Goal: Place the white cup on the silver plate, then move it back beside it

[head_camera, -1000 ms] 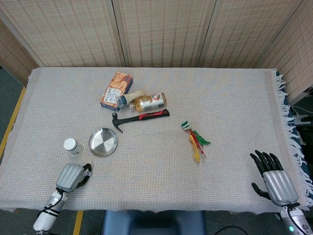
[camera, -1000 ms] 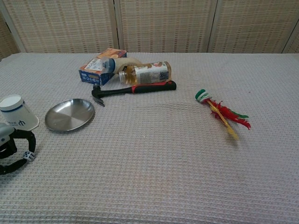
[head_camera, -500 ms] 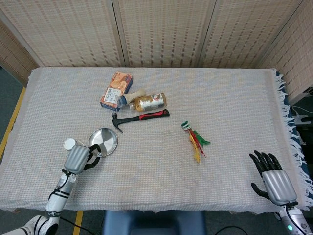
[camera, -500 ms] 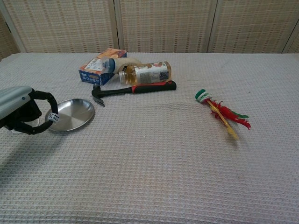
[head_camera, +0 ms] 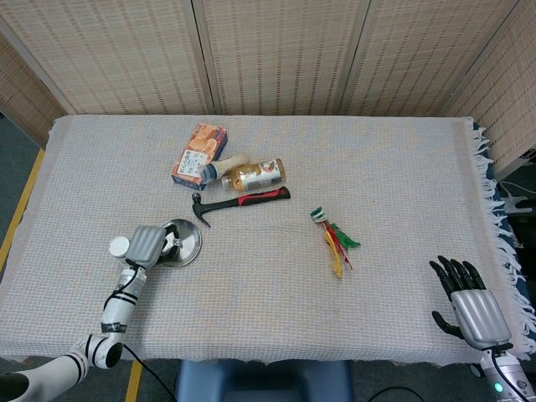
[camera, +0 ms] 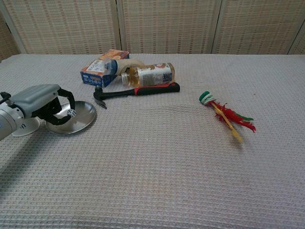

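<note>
Fingers curled, holding a small white die, the left robot hand [head_camera: 147, 245] hovers between white cup [head_camera: 120, 246] and silver plate [head_camera: 186, 243]; right robot hand [head_camera: 469, 301] lies open.

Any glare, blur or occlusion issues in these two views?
Head view: even light, sharp, soft sheen on the silver plate; the left hand covers part of it. Chest view: plate rim reflects mildly, the hand hides most of the white cup; no blur.

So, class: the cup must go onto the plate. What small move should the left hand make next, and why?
Probably open the fingers and release the small white die onto the plate. The left hand hangs over the silver plate's near edge, fingers curled, holding the die; the cup stands just beside it.
</note>
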### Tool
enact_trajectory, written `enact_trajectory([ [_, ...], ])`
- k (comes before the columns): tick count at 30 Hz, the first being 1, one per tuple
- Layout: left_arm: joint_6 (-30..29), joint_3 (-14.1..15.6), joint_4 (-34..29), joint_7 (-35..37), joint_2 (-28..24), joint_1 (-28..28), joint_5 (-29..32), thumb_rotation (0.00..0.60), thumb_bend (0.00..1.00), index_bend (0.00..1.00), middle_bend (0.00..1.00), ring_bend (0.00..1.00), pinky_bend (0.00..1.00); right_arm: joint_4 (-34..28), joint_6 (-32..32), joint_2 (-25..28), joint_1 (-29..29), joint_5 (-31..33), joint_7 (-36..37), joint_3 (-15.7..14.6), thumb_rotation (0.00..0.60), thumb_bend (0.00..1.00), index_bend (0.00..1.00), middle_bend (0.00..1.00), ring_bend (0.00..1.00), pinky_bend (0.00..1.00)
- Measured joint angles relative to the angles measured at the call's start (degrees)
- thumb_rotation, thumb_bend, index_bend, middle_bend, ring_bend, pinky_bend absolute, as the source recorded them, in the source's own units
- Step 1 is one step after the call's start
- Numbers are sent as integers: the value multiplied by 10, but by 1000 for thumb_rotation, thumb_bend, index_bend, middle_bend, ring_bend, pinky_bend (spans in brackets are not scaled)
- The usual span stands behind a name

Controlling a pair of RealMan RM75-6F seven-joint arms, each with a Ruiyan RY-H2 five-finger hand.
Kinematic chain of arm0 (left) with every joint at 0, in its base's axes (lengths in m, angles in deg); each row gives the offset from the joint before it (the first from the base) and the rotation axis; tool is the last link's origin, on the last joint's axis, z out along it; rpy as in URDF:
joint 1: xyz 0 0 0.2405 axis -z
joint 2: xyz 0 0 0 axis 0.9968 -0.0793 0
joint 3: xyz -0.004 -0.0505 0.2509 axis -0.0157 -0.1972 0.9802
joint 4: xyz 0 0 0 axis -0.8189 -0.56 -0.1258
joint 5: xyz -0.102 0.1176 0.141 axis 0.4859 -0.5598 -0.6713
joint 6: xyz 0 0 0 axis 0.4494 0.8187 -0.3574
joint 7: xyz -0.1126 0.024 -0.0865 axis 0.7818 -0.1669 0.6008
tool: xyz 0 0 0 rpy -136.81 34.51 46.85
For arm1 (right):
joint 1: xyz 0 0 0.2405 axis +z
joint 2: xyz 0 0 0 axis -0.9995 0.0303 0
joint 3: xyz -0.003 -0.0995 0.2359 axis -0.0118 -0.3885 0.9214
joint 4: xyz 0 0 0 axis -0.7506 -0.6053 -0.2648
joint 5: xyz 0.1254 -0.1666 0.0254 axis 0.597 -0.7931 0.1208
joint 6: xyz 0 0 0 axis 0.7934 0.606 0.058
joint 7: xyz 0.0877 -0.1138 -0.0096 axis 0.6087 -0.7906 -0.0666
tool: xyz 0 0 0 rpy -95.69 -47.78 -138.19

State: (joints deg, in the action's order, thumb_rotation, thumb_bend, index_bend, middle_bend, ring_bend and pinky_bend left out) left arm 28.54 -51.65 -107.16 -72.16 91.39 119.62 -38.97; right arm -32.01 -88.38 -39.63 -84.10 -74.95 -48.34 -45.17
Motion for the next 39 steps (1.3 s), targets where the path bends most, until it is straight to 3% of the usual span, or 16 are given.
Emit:
enact_trajectory([
  [4, 0, 8, -10, -6, -11, 1, -3, 600, 390, 183, 1000, 1000, 1000, 1, 5, -2, 2, 3, -3, 0, 600, 206, 0, 0, 0, 0],
  [13, -22, 17, -82, -25, -50, -8, -5, 600, 387, 151, 966, 981, 1000, -2, 2, -2, 1, 1, -5, -2, 600, 206, 0, 0, 0, 0],
  [15, -48, 22, -115, -23, -65, -18, -17, 600, 383, 135, 835, 926, 1000, -2, 2, -2, 1, 0, -5, -2, 600, 206, 0, 0, 0, 0],
  [16, -63, 25, -131, -24, -73, -24, -23, 600, 378, 124, 655, 894, 1000, -2, 3, -1, 1, 0, -5, -3, 600, 206, 0, 0, 0, 0],
  [17, -79, 29, -147, -25, -82, -30, -29, 600, 376, 117, 537, 866, 1000, -3, 3, -1, 1, -1, -5, -3, 600, 206, 0, 0, 0, 0],
  [18, -101, 34, -171, -29, -96, -39, -36, 600, 371, 106, 384, 781, 981, -3, 3, -1, 1, -1, -6, -3, 600, 206, 0, 0, 0, 0],
  [19, -114, 38, -190, -35, -108, -46, -40, 600, 363, 82, 213, 557, 867, -3, 3, -1, 1, -2, -6, -4, 600, 206, 0, 0, 0, 0],
  [21, -133, 49, -235, -59, -139, -62, -44, 600, 355, 43, 69, 172, 647, -4, 3, 0, 1, -4, -5, -5, 600, 206, 0, 0, 0, 0],
  [23, -140, 56, -267, -88, -164, -75, -44, 600, 350, 16, 7, 8, 542, -5, 2, 1, 1, -6, -5, -6, 600, 206, 0, 0, 0, 0],
  [28, -132, 68, -300, -137, -216, -98, -14, 600, 347, 0, 0, 0, 295, -9, 1, 3, -1, -13, -3, -11, 600, 205, 0, 0, 0, 0],
  [35, -85, 57, -264, -176, -209, -94, 60, 600, 351, 57, 11, 0, 408, -10, -3, 4, -3, -12, -5, -10, 600, 206, 0, 0, 0, 0],
  [39, -62, 53, -251, -201, -205, -90, 92, 600, 386, 127, 66, 32, 481, -9, 1, 2, -1, -9, -8, -9, 600, 205, 0, 0, 0, 0],
])
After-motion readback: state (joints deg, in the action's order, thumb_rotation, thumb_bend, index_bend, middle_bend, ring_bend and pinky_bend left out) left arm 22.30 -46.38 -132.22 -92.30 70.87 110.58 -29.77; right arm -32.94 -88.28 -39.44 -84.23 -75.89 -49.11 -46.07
